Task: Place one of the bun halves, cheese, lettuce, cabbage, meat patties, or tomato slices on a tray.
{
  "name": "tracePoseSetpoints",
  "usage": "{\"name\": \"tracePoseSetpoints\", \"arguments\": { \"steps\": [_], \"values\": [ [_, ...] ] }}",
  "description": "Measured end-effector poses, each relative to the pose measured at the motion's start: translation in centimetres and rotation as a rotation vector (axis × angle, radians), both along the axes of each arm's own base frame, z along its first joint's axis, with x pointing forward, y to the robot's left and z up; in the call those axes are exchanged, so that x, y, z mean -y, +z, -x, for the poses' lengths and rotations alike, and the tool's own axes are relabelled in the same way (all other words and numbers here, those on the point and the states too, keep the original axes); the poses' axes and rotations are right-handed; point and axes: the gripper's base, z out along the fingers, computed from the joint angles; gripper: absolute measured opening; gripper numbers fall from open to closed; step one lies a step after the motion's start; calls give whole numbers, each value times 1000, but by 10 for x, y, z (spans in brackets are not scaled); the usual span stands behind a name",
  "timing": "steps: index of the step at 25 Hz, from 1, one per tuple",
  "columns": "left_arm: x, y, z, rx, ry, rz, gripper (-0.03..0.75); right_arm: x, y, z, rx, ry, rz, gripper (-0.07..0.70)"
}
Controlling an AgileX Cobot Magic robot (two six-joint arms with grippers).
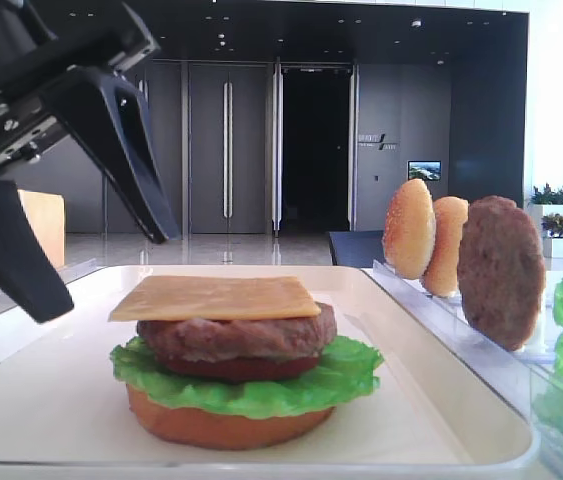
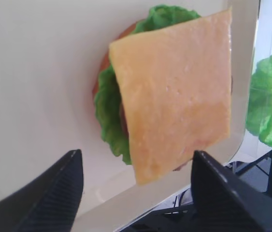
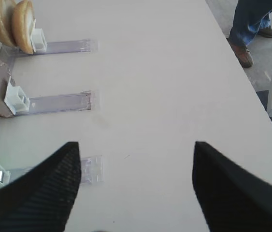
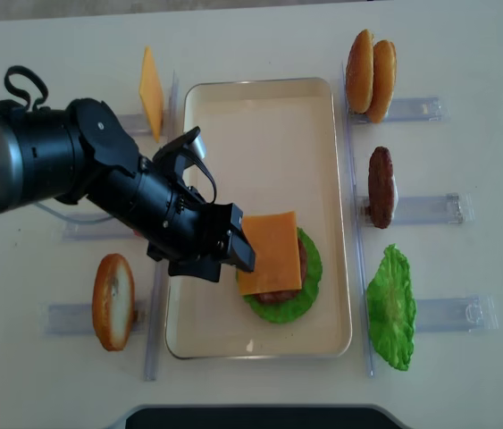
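A square yellow-orange cheese [image 4: 271, 250] slice lies on top of a stack on the cream tray [image 4: 260, 143]. Beneath the cheese [image 1: 216, 298] are a meat patty [image 1: 231, 335], a dark red tomato slice [image 1: 241, 367], lettuce [image 1: 261, 385] and a bun half [image 1: 221, 425]. My left gripper [image 4: 240, 246] hovers just left of the stack, open and holding nothing; the cheese [image 2: 174, 92] lies free beyond its jaws [image 2: 136, 159]. My right gripper [image 3: 136, 147] is open over bare table, beside the racks.
Right of the tray, clear racks hold two bun halves [image 4: 369, 76], a meat patty [image 4: 381, 186] and a lettuce leaf [image 4: 392, 308]. To the left stand another cheese slice [image 4: 151, 94] and a bun half [image 4: 113, 301]. A person's legs [image 3: 251, 29] are past the table edge.
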Motion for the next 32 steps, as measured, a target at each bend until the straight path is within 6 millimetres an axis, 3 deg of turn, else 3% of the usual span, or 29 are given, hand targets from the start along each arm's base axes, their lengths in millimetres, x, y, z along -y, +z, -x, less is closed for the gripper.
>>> {"name": "tracePoseSetpoints", "arguments": {
  "steps": [4,12,19,28,32],
  "values": [
    [-1,23,-6,58,-7,-25,528,0,0,0,0,0,0,469],
    [-5,98,-40,252,-10,-189,528,0,0,0,0,0,0,469],
    [-29,150,-67,395,95,-351,534,0,0,0,0,0,0,469],
    [-71,152,-78,342,156,-488,537,0,0,0,0,0,0,469],
    [-103,151,-82,307,188,-605,537,0,0,0,0,0,0,469]
  ]
}}
